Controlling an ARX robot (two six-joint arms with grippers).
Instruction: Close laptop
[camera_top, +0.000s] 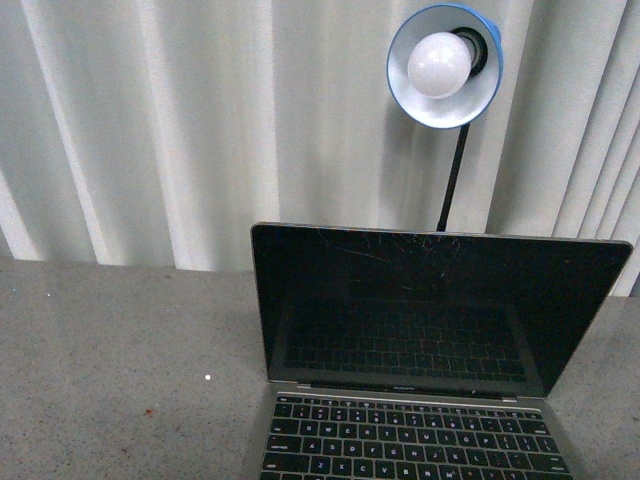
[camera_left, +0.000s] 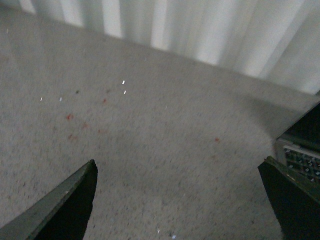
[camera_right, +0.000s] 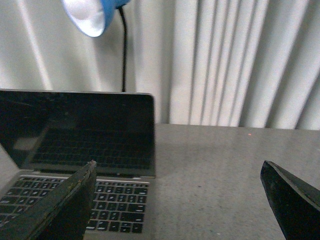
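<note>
Left gripper (camera_left: 180, 200) spread wide, empty, above grey table (camera_left: 150, 140) | right gripper (camera_right: 177, 200) spread wide, empty, near laptop (camera_right: 75, 135) | laptop open on table, dark scratched screen upright | blue lamp (camera_top: 445, 65) behind the screen

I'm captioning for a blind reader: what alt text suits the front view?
An open silver-grey laptop with a dark, scratched screen sits on a grey speckled table, keyboard facing the camera. Behind it, a blue lamp with a white bulb stands on a black stem against pale curtains.
</note>
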